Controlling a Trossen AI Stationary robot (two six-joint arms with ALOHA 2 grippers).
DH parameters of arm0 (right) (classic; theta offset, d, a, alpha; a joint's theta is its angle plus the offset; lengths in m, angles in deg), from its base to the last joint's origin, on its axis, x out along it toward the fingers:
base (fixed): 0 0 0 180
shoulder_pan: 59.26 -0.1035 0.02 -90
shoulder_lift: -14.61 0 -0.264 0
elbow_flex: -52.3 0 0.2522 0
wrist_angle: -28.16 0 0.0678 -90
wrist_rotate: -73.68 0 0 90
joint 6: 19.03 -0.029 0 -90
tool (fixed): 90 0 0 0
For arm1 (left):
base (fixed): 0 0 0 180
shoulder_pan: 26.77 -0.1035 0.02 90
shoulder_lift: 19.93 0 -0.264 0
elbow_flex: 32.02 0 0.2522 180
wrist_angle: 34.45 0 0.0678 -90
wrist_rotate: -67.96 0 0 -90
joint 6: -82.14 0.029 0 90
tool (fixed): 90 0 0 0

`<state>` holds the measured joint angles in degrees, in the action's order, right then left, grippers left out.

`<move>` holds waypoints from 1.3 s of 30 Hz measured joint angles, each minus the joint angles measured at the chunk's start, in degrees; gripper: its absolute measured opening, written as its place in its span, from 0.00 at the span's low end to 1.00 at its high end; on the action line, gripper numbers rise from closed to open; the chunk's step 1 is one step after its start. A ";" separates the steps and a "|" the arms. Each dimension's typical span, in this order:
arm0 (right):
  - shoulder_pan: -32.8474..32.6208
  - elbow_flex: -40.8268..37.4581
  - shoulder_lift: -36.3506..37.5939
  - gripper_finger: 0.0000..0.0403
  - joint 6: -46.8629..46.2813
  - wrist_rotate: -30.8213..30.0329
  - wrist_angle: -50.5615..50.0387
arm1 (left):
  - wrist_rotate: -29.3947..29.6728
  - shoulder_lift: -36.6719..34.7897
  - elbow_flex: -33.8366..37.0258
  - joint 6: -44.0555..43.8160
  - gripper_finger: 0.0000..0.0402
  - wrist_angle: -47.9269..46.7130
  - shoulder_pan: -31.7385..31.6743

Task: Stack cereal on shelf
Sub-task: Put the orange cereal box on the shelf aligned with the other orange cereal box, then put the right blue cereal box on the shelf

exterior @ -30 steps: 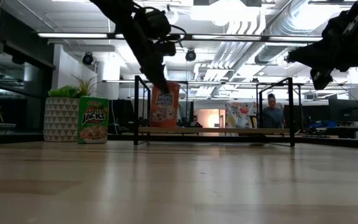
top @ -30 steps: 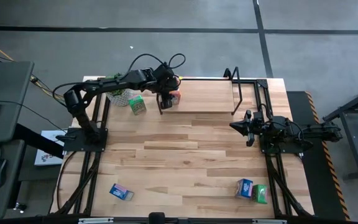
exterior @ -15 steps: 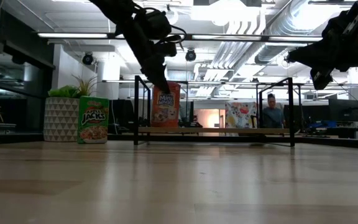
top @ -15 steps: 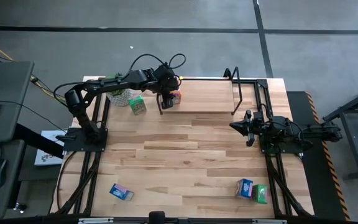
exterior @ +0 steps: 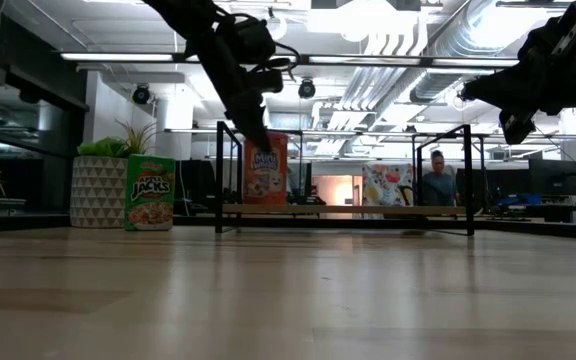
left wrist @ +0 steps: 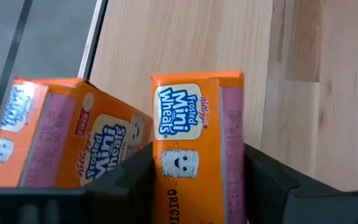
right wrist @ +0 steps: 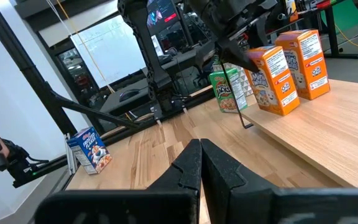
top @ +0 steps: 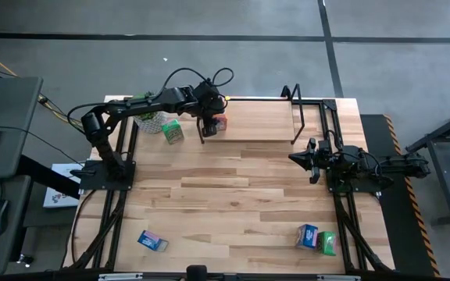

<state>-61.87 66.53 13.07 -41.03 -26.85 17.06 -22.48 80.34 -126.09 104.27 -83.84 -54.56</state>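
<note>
The shelf (top: 260,125) stands at the table's far edge, a pale board in black rod frames (exterior: 348,209). Two orange cereal boxes stand on the board's left end (top: 220,122). My left gripper (top: 208,119) is over them, opening around the nearer box (left wrist: 197,155); the second orange box (left wrist: 61,143) is close beside it. A green box (top: 172,131) stands on its base on the tabletop left of the shelf. One blue box (top: 152,241) lies near the near-left edge. Another blue box (top: 308,235) and a green one (top: 326,243) lie near-right. My right gripper (top: 311,160) hovers shut at the right side. My left gripper has the orange box between its two fingers (left wrist: 135,180), one on each broad face near the top end (left wrist: 194,205). The fingers come from above, slanting down (exterior: 258,130). The box stands upright with its base on the shelf board (exterior: 265,200).
A potted plant in a white patterned pot (top: 151,121) stands at the far-left corner beside the green box. The shelf's right part has bare board between its end frames (top: 295,117). The table's middle is bare wood. A person sits in the room far behind the table (exterior: 434,180).
</note>
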 joint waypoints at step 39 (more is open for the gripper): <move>0.00 0.02 0.02 0.00 0.00 -0.02 -0.01 | -19.12 -28.37 10.24 -13.74 0.54 7.89 2.98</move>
<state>-61.87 66.55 13.09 -41.03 -26.87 17.05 -41.60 51.97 -115.85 90.52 -75.95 -51.58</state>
